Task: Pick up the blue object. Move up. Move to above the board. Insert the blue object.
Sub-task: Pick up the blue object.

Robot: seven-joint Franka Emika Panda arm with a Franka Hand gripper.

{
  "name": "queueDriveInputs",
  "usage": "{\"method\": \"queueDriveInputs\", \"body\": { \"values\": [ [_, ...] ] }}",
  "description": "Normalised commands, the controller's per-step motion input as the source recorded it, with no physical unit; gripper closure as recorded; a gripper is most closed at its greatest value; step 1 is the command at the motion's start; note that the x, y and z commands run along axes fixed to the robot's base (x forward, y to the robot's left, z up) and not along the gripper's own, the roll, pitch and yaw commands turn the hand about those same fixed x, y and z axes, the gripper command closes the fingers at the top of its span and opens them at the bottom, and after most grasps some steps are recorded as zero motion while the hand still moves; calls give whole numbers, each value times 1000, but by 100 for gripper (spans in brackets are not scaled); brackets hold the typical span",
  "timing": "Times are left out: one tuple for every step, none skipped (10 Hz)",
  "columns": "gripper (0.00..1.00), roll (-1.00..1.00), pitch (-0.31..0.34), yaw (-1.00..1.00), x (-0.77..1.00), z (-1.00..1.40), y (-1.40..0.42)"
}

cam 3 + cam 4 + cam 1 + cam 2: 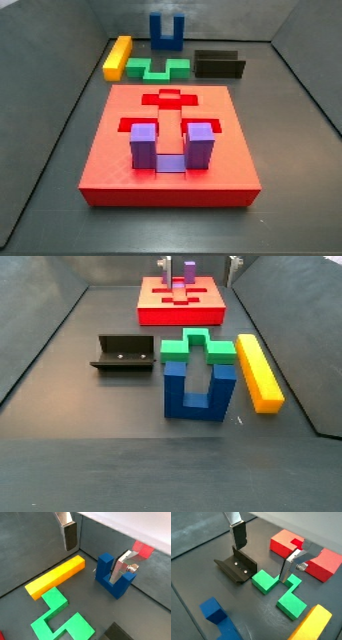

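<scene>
The blue object (199, 389) is a deep royal-blue U, two square prongs pointing up from a thick base, matte plastic with crisp edges. It stands upright on the dark worktop (80, 376), close to the camera in a side view, with the green zigzag piece (198, 349) just behind it at 12 o'clock and the long yellow bar (258, 371) lying beside it at 3 o'clock. The fixture (122, 354) sits off at about 10 o'clock from it.

The board (168, 145) lies well apart from the blue object, a big red slab carrying a lighter purple U-block (168, 146) seated in its top.

The gripper (97, 549) hangs above the pieces with its fingers spread wide and nothing between them. One finger (69, 534) is cut off by the frame edge; the second one crosses in front of the blue object (113, 576) in a wrist view, so part of one prong is hidden. I cannot tell whether that finger touches the block. The gripper's fingers show at the top of one side view.
</scene>
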Motion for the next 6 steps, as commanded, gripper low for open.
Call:
{"method": "queueDriveInputs", "body": {
  "values": [
    [0, 36, 11, 0, 0, 0, 0],
    [0, 0, 99, -120, 371, -60, 291],
    [0, -14, 144, -149, 489, -23, 489],
    [0, -43, 219, -200, 537, -51, 569],
    [0, 0, 246, -166, 549, -183, 474],
    [0, -13, 240, -126, 569, -177, 449]
  ]
}}
